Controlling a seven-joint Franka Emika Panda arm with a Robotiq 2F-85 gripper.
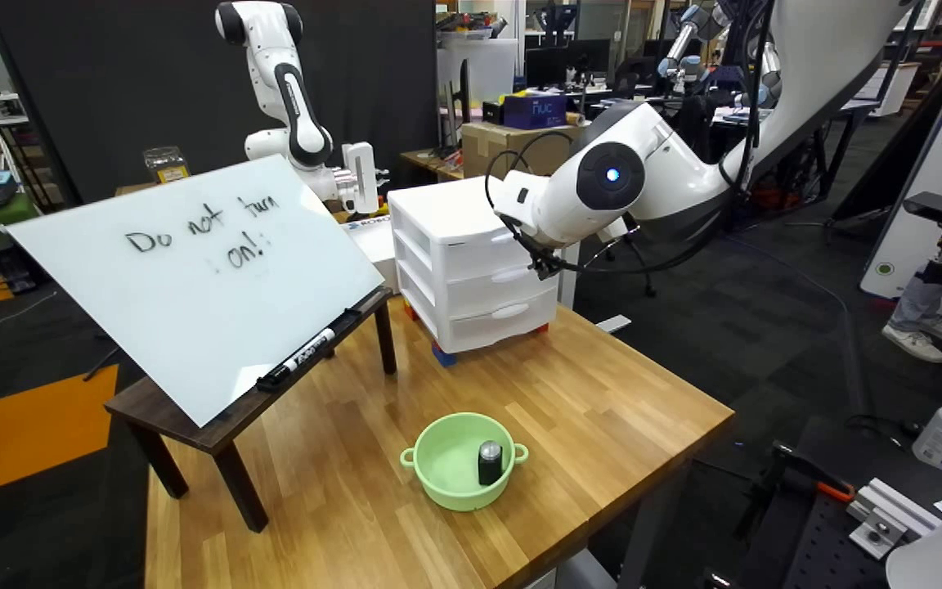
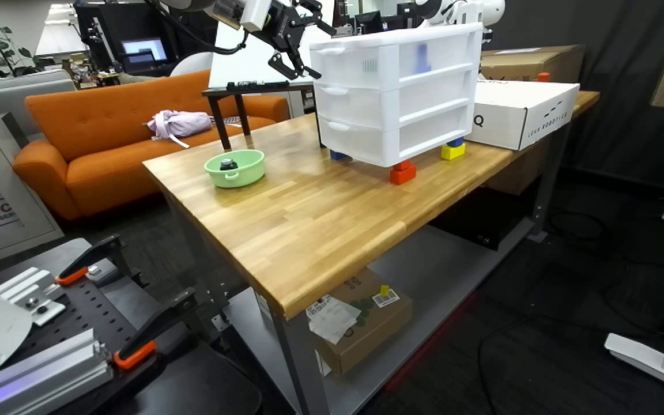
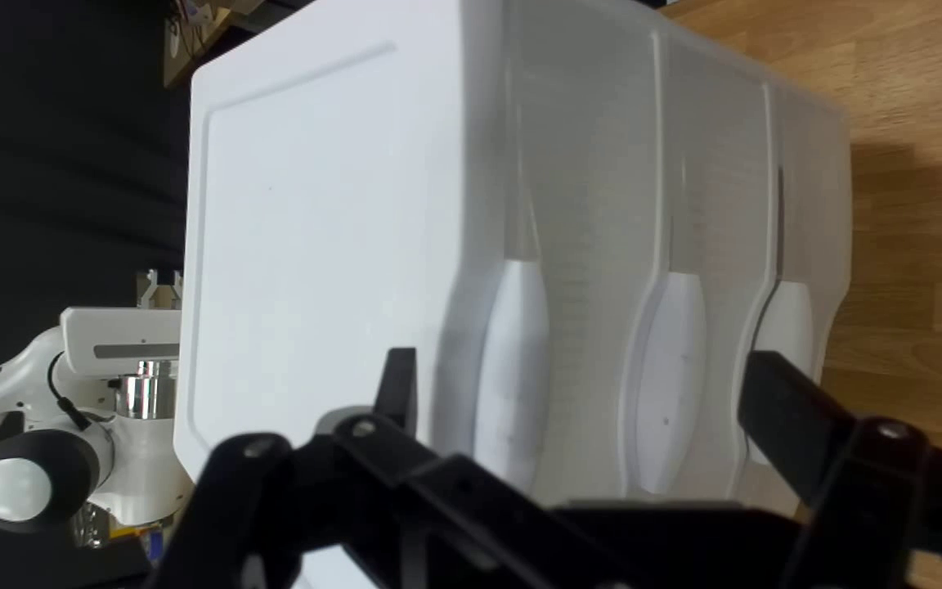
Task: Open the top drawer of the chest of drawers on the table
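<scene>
Pincer (image 3: pixel 584 368): spread, near the chest (image 2: pixel 391 98)
Top drawer (image 3: pixel 589 204): closed
Handle (image 3: pixel 512 368): leftmost in wrist view; centre there, pinch, then pull straight

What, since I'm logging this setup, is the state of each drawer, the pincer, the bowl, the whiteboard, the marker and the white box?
Top drawer: shut.
Middle drawer: looks shut.
Bottom drawer: looks shut.
Pincer: open, gripping nothing.
Bowl: upright, a dark object inside.
Whiteboard: slanted, written on.
Marker: lying down.
White box: closed.
</scene>
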